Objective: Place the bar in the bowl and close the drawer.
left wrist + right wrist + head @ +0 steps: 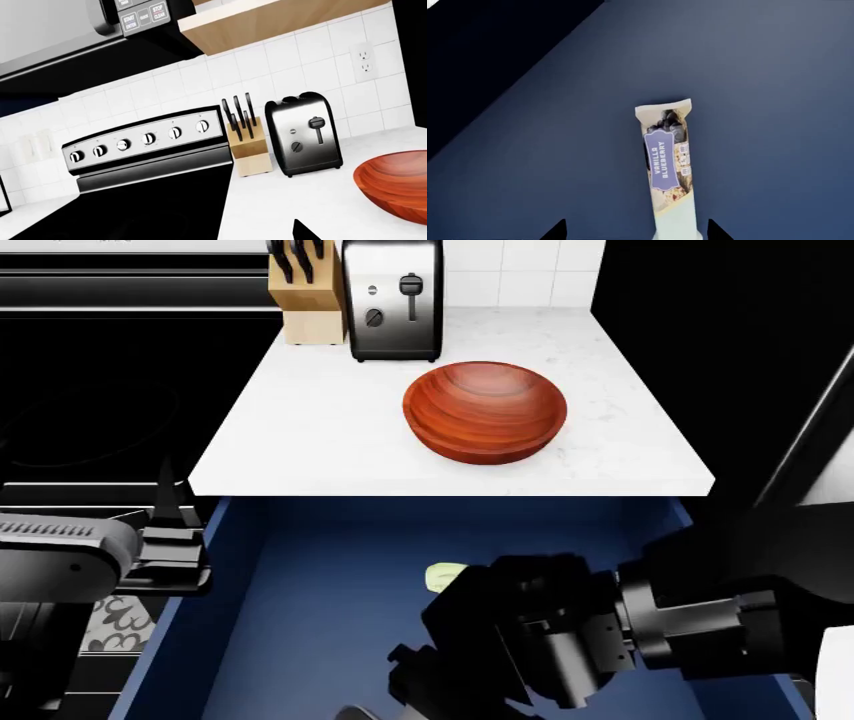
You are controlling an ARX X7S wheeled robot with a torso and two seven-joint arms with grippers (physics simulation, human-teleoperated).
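The bar, a cream packet with a purple label, lies flat on the blue floor of the open drawer. My right gripper is open just above it, one fingertip on each side of its near end, not touching. In the head view the right arm reaches down into the drawer and hides the bar. The reddish-brown wooden bowl stands empty on the white counter behind the drawer and also shows in the left wrist view. My left gripper is open and empty, left of the drawer.
A toaster and a knife block stand at the back of the counter. A black stove is to the left, with a microwave above it. A pale yellow-green end shows in the drawer beside the right arm.
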